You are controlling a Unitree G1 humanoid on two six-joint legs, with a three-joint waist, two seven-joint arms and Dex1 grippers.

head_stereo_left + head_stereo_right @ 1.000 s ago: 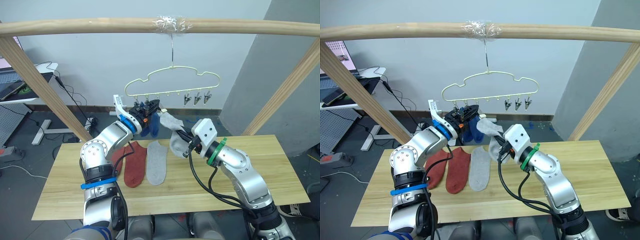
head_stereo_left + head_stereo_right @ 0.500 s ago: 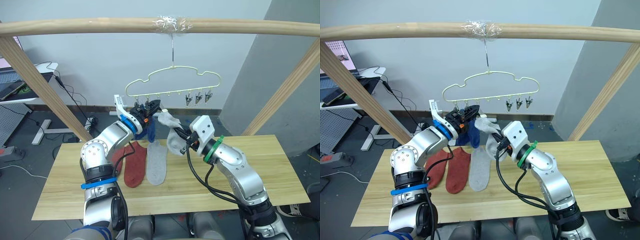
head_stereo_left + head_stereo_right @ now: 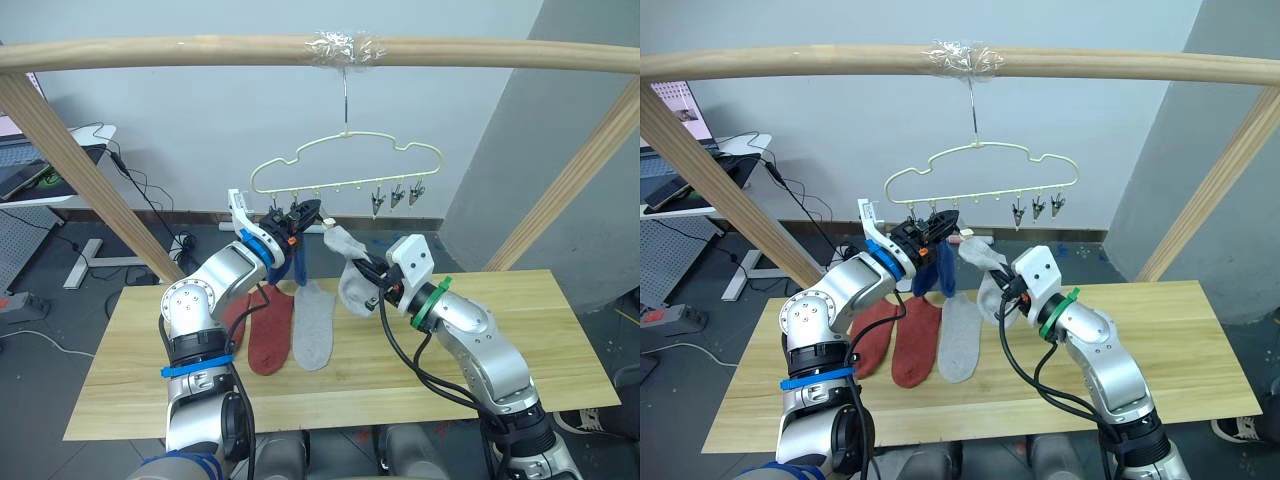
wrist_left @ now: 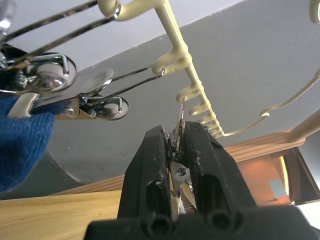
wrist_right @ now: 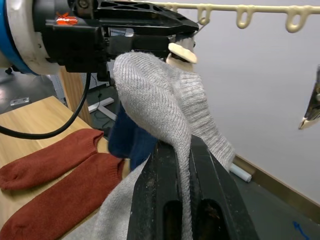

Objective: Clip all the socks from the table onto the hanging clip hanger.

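The pale yellow-green clip hanger (image 3: 345, 160) hangs by its hook from the wooden pole. My left gripper (image 3: 314, 209) is raised to its row of clips and shut on one metal clip (image 4: 176, 150). A blue sock (image 3: 296, 262) hangs clipped right beside it. My right gripper (image 3: 364, 272) is shut on a light grey sock (image 3: 347, 258), whose top edge is lifted close to the left gripper's fingertips. On the table (image 3: 500, 350) lie two rust-red socks (image 3: 268, 332) and one light grey sock (image 3: 313, 325).
Three free clips (image 3: 397, 197) hang at the hanger's right end. The thick wooden pole frame (image 3: 200, 50) crosses overhead, with slanted legs (image 3: 80, 170) on both sides. The table's right half is bare wood.
My right gripper has held the grey sock almost still and brought its top no nearer the left gripper's clip. The left gripper has stayed on its clip.
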